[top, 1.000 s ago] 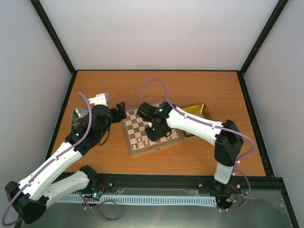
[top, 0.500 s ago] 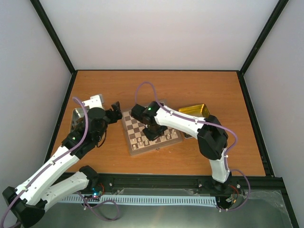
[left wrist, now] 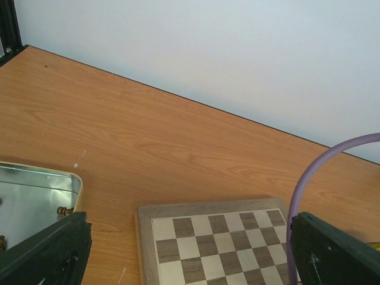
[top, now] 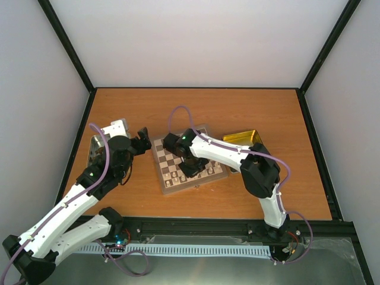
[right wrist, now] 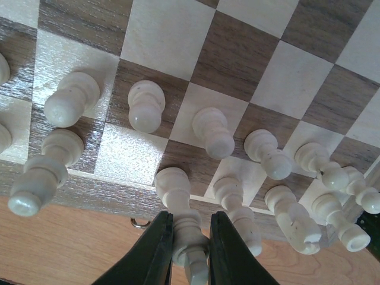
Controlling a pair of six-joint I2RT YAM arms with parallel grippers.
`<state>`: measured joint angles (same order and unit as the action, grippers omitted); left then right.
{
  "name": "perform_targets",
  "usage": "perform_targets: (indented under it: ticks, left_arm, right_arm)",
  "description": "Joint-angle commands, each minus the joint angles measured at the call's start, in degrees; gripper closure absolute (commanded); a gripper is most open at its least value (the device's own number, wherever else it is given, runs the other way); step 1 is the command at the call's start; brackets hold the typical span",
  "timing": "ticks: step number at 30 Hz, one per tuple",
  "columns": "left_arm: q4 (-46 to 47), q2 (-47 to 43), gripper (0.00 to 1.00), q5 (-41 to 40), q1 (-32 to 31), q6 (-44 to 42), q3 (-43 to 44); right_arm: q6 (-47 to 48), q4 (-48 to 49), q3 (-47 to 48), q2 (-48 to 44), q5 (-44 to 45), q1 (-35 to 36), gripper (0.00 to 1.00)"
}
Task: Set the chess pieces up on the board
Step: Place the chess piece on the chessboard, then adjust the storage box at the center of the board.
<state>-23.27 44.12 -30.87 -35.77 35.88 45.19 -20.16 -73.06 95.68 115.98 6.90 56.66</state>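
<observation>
The board (top: 168, 155) is set mid-worktop, nearer the right arm. The right end effector (right wrist: 190, 218) is clamped on a cream chess piece (right wrist: 190, 243), held upright on a dark square of the back rank. The left end effector (top: 141, 140) is held wide open and empty.

The board (top: 166, 154) lies between tray (left wrist: 35, 190), left, and tin (top: 243, 138), right

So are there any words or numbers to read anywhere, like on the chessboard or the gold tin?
None: no word, number or sign can be read in any view.
board: plain pale border, no letters or numbers along the edges that show.
chess pieces: unmarked.
gold tin and silver tray: no label shows.
</observation>
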Motion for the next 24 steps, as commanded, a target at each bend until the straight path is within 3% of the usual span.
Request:
perform_targets:
  ticks: [1, 8, 16, 24]
  left_arm:
    - [0.02, -0.7, 0.07, -1.14, 0.26, -0.72, 0.01]
    - [0.06, -0.65, 0.07, -0.9, 0.26, -0.55, 0.05]
    - [-0.2, -0.86, 0.07, -0.38, 0.26, -0.16, 0.29]
    - [0.57, 0.22, 0.07, 2.47, 0.22, -0.86, 0.42]
  right_arm:
    - [0.69, 0.63, 0.67, 1.54, 0.17, 0.46, 0.85]
    - [-1.83, 1.63, 2.24, -0.79, 0.57, 0.44, 0.65]
    - [-5.97, 7.25, -1.08, -10.9, -1.02, -2.19, 0.58]
    - [-6.28, 17.6, -19.28, -27.71, 2.71, -18.23, 0.46]
